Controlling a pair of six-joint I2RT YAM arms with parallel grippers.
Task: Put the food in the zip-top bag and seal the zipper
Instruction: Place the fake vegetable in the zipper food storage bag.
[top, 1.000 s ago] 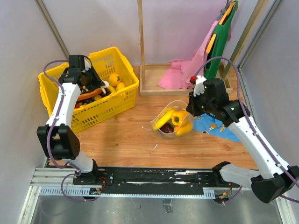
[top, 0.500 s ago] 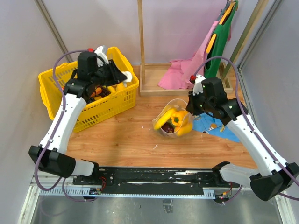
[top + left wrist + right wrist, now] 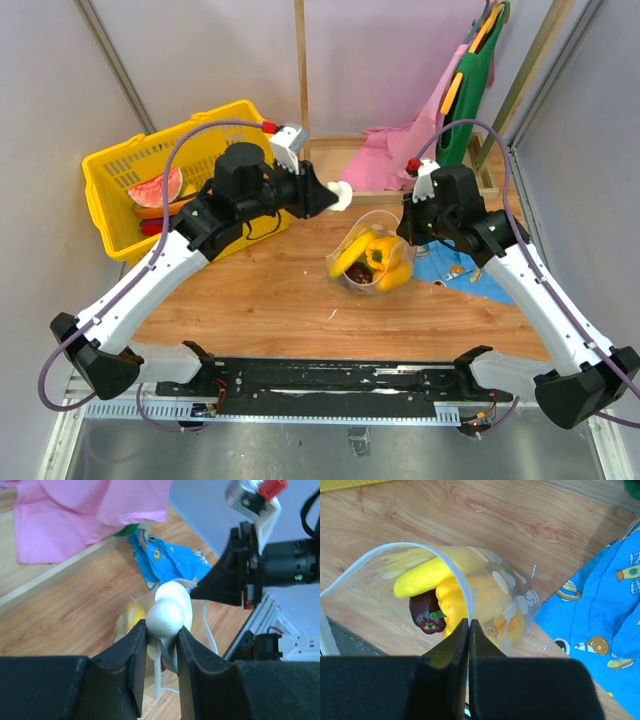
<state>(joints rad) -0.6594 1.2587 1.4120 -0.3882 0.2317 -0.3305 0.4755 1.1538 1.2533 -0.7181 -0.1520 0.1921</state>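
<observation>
Clamping 1 white food pc [image 3: 169, 611], L end effector [image 3: 161, 630]; R end effector [image 3: 469, 626] pinches 1 bag [image 3: 519, 599] at rim.

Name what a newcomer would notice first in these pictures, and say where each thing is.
First, the left gripper holding a white toy in the air, close to the clear bag. That bag lies right of centre with a banana and a yellow pepper inside, its rim pinched by the right gripper. A yellow basket stands at far left.
</observation>
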